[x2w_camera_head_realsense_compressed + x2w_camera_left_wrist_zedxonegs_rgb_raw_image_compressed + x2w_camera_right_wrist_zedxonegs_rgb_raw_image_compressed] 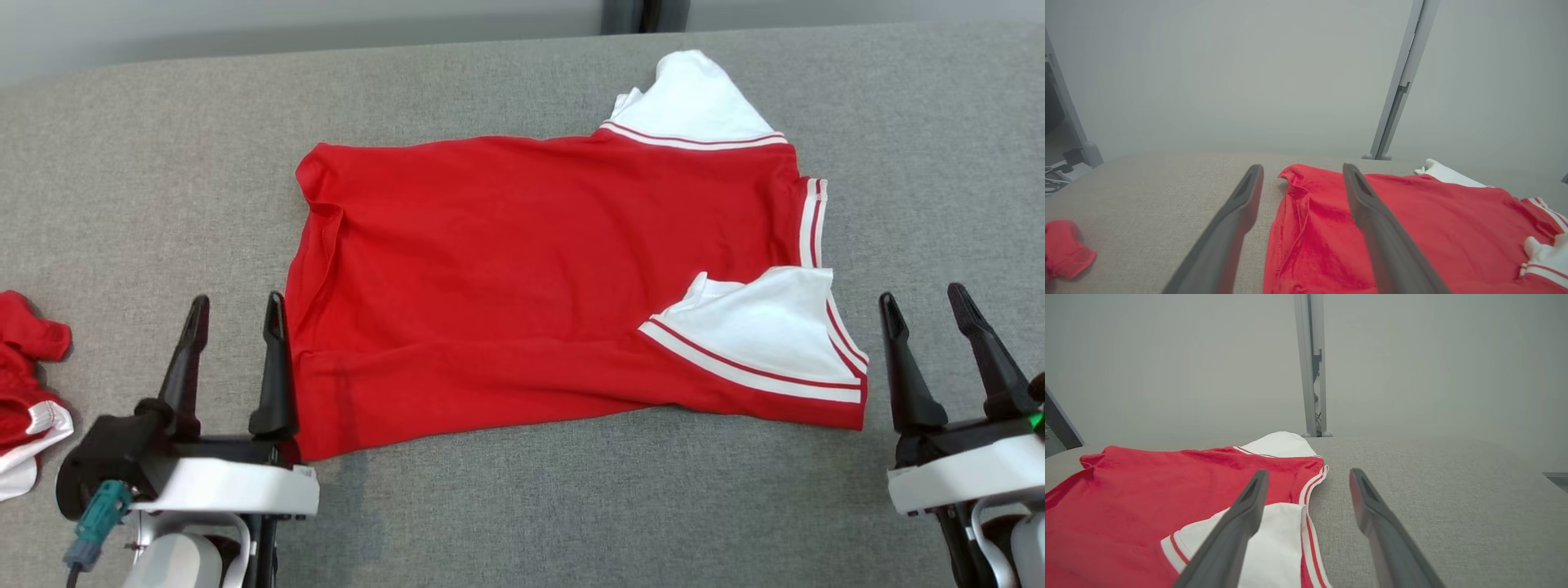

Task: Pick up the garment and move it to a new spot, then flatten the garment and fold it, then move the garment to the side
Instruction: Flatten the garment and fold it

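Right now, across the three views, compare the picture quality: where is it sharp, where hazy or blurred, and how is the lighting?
Head view: sharp, evenly lit, no glare, only faint shadow under the red garment's edges. Left wrist view: milky haze, the leaning post softened, the fingers of the left gripper blurred near the lens. Right wrist view: the same haze, colours washed.

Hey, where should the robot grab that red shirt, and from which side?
Probably the red shirt at its two near corners, from the near edge: left gripper on the red hem corner, right gripper on the folded-over white sleeve. It lies flat and both open grippers flank it.
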Available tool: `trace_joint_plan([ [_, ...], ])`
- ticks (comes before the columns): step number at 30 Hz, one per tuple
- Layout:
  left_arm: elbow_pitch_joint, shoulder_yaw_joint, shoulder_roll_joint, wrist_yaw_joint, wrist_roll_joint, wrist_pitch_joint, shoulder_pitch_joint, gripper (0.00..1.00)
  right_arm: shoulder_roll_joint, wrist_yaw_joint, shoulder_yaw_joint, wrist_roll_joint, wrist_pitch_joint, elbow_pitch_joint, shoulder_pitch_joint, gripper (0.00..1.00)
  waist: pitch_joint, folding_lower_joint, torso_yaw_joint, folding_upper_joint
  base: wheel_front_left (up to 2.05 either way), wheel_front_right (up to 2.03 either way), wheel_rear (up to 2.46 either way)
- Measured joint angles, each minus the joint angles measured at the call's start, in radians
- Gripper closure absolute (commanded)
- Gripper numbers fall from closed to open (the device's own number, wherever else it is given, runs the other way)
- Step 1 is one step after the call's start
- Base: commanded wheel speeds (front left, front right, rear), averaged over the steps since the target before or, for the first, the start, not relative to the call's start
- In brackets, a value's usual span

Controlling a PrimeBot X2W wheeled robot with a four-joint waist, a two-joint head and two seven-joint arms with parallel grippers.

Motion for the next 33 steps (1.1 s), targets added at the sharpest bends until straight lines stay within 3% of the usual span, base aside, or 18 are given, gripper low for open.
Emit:
trace_joint_plan([
  [7, 0.030, -0.021, 0.010, -0.002, 0.016, 0.001, 0.011, 0.00, 0.033, 0.000, -0.015, -0.023, 0.025, -0.019, 0.032, 0.00, -0.019, 0.0000, 0.000, 0.0000, 0.00, 0.00, 0.00],
  [21, 0.121, -0.043, 0.012, -0.010, 0.021, 0.005, 0.002, 0.00, 0.036, 0.000, -0.039, -0.027, 0.053, 0.016, 0.047, 0.00, -0.006, 0.0000, 0.021, 0.0000, 0.00, 0.00, 0.00],
  [33, 0.352, -0.064, -0.047, -0.095, -0.038, -0.011, -0.014, 0.00, 0.048, 0.000, -0.006, 0.001, 0.059, 0.202, 0.050, 0.00, 0.054, 0.0000, 0.043, 0.0000, 0.00, 0.00, 0.00],
])
